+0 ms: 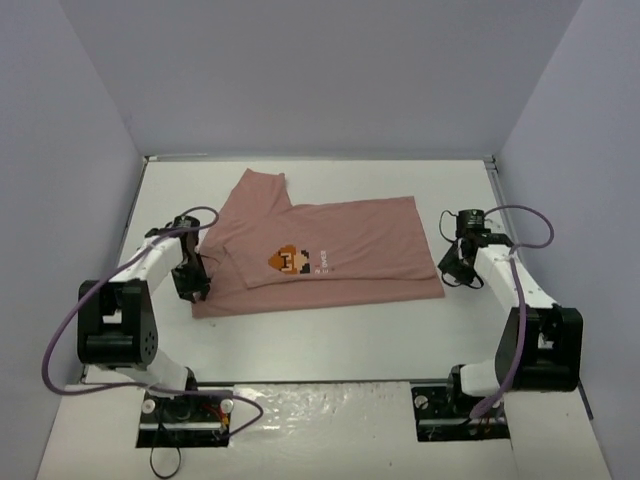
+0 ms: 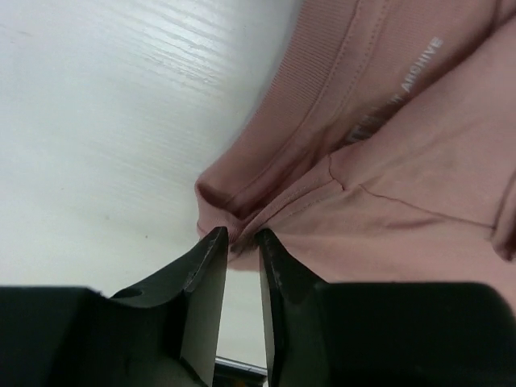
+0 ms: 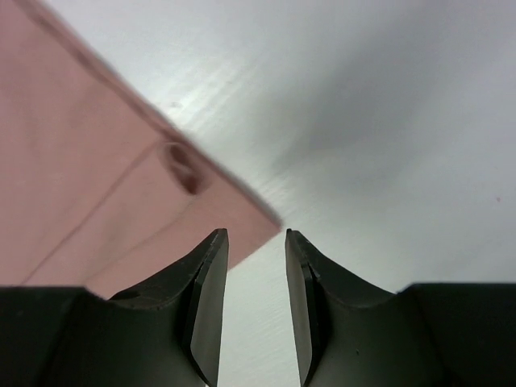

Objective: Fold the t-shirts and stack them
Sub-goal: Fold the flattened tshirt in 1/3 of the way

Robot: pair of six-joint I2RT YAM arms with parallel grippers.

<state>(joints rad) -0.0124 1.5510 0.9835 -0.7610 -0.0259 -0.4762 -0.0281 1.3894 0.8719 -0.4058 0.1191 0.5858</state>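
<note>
Now: dusty-pink short-sleeved cotton t-shirt (image 1: 340,255) mid white counter (image 1: 330,350), partly folded, long axis 9-to-3. Left pincer (image 2: 242,235) at its 8 o'clock edge, jaws narrow, fold at tips, grip unclear. Right pincer (image 3: 256,234) parted, empty; hem corner (image 3: 254,218) at 6 o'clock of tips. Left arm nearer.

A robotics lab test cell, not a lived-in room. A bare white tabletop (image 1: 330,340) is boxed in by plain pale-lilac panels (image 1: 330,70) at the back and along both sides of the frame, like a filming booth. Two black-and-white robot arms, the left arm (image 1: 120,315) at lower left and the right arm (image 1: 535,345) at lower right, are bolted at the bottom edge, with purple cables (image 1: 47,362) looping free and exposed wiring (image 1: 190,415) at their bases. The one household thing is a pink t-shirt (image 1: 330,255) spread mid-frame
</note>
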